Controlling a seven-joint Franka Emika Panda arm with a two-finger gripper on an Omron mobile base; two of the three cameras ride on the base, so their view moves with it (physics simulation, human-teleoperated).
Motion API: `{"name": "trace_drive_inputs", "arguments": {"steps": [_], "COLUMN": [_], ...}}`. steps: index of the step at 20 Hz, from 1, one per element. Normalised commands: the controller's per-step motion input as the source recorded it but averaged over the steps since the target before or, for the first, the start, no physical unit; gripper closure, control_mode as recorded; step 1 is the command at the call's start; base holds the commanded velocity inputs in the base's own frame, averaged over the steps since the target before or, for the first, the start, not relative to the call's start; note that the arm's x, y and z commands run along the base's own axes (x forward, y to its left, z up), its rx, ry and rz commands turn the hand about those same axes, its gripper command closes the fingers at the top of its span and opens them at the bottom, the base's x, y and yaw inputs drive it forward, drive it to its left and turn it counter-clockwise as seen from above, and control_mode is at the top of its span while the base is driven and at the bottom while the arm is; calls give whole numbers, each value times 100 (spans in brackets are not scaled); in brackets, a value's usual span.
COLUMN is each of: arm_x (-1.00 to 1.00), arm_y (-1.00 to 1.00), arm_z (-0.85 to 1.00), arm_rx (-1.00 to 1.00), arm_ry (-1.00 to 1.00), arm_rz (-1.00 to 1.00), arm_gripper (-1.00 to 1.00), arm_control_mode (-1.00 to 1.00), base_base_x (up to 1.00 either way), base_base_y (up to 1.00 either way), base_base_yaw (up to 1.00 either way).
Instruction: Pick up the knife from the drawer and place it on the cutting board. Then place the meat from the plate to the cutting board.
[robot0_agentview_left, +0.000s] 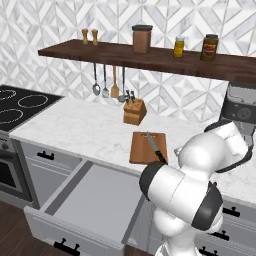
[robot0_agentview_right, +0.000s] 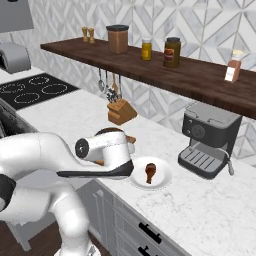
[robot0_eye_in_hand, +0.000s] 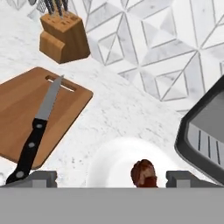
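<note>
Grey and wide, the shallow cabinet drawer (robot0_agentview_left: 95, 205) with its black bar handle stands pulled out at the lower left of the left base view, its flat floor bare. To its right, on the white marble counter (robot0_agentview_left: 80, 125), lies the flat brown wooden cutting board (robot0_eye_in_hand: 33, 109). The slim black-handled knife (robot0_eye_in_hand: 37, 129) with the narrow silver blade rests on the board, its blade tip near the board's slot and the end of its handle reaching past the board's near edge. Behind the board stands an upright tan wooden knife block (robot0_eye_in_hand: 61, 37) against the patterned wall. Further right, the round white plate (robot0_agentview_right: 155, 181) sits on the counter near its front edge, apart from the board, and the small reddish-brown drumstick-shaped meat (robot0_agentview_right: 150, 171) lies on it. In the hand view the two-finger gripper (robot0_eye_in_hand: 111, 178) hangs over the plate with its jaws spread wide, empty, the meat between the two fingertips (robot0_eye_in_hand: 41, 177). At the far right sits a dark grey coffee machine (robot0_agentview_right: 207, 140).
</note>
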Motion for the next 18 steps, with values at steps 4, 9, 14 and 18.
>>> {"name": "trace_drive_inputs", "arguments": {"steps": [4,9,14,18], "arm_x": [0,13,45,6], "arm_y": [-56,-54,-41,-1], "arm_z": [100,86,55,58], "arm_rx": [21,43,70,63], "arm_ry": [0,8,24,22], "arm_rz": [2,-11,-16,-3], "arm_gripper": [-100,-100,-100,-100], "arm_control_mode": [-100,-100,-100,-100], "base_base_x": [0,0,0,0], "base_base_y": [0,0,0,0], "base_base_yaw": [0,0,0,0]}}
